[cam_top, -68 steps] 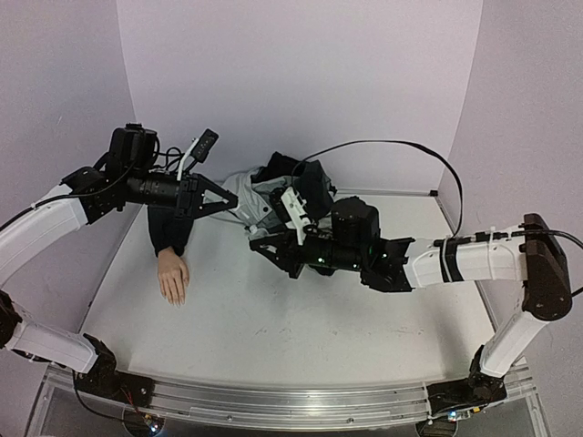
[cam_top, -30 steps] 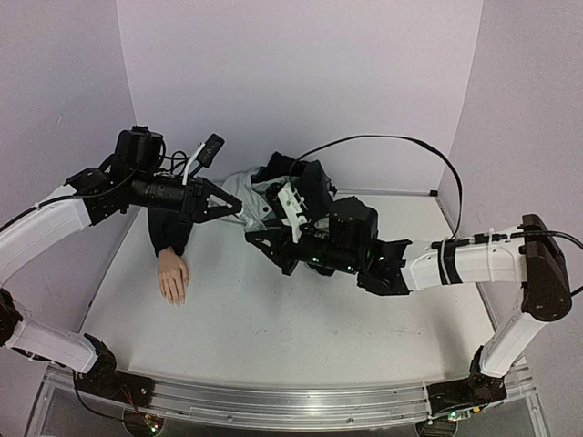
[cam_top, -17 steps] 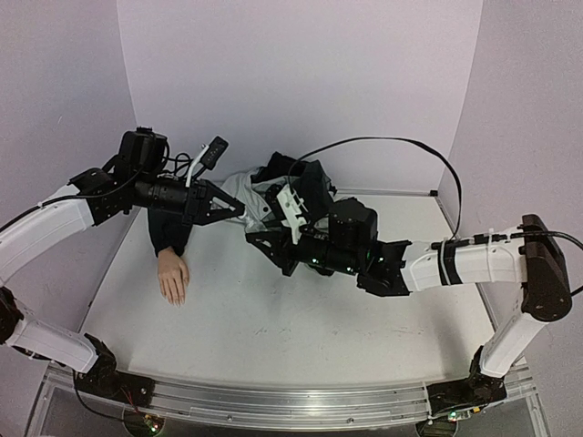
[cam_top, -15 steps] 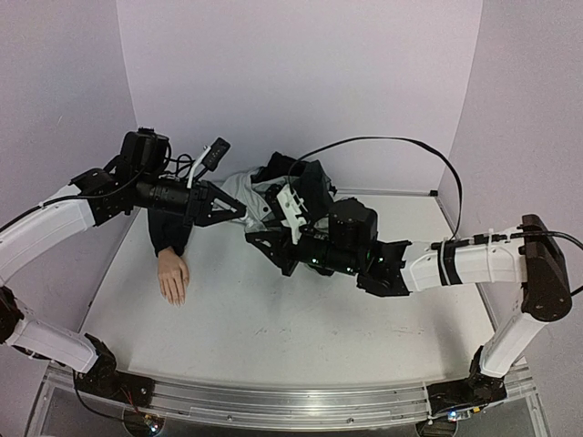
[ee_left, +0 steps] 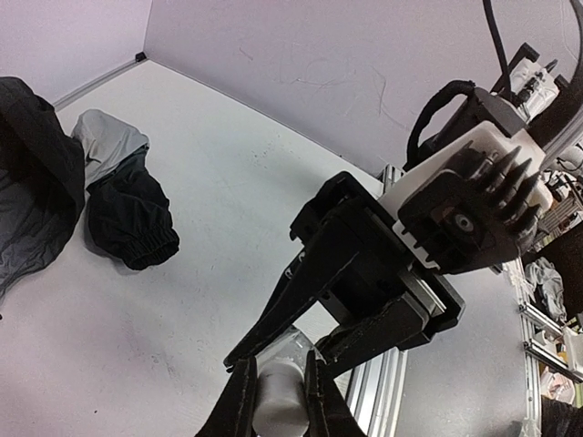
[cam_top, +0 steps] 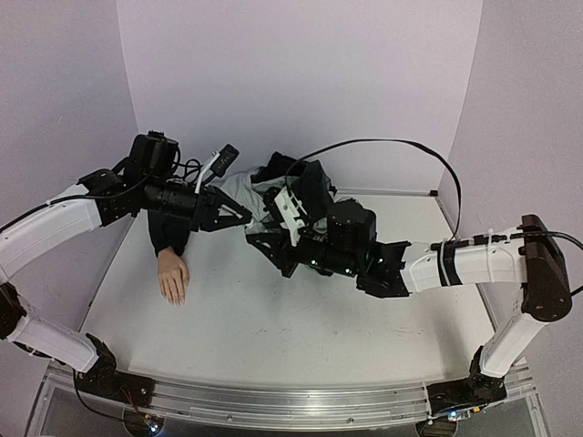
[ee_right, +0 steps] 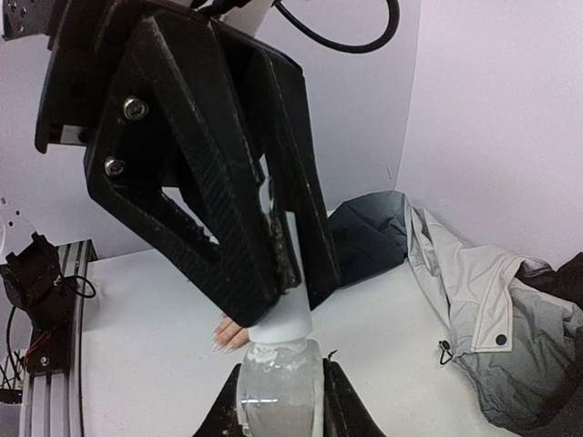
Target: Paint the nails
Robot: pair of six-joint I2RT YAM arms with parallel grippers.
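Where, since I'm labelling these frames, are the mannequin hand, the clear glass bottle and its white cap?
mannequin hand (cam_top: 172, 276), top external view, middle of the hand.
clear glass bottle (ee_right: 276, 387), right wrist view, middle of its body.
white cap (ee_left: 276, 393), left wrist view, its side wall.

Top external: fixed, high behind the arm bases, facing down and forward across the desk (cam_top: 273, 346) to the back wall; far, wide.
Left wrist: close behind the left tool (ee_left: 277, 387), facing along its fingers at the right tool (ee_left: 273, 355) from the side, at a slant; very near.
Right wrist: close behind the right tool, facing the left tool; very near.
Shared by both wrists: white cap (ee_right: 282, 328) and small clear bottle (ee_right: 278, 387) between the tools.
Shared by all three: jacket (cam_top: 305, 182).
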